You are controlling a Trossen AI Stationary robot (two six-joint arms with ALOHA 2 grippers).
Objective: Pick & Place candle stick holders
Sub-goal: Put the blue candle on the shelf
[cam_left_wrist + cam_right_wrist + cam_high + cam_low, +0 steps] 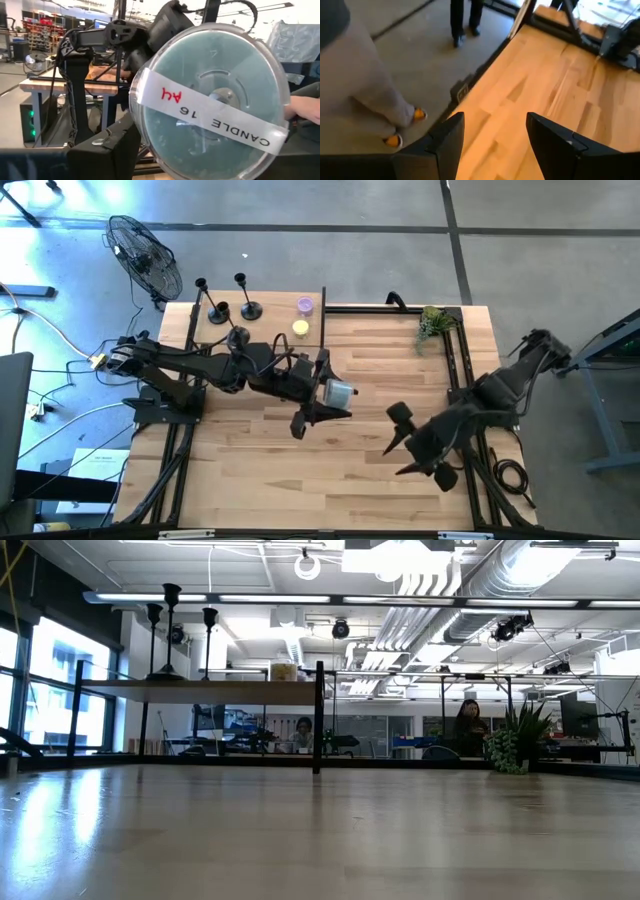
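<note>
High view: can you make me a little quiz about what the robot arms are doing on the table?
1. True or false: the right end effector is holding something.
2. What is the left end effector clamped on? A) a fan B) the round candle jar C) a cable
3. How many black candle stick holders stand at the table's back left corner?

Key: 1 false, its fingers are open and empty over bare wood. 2 B. 3 three.
</note>
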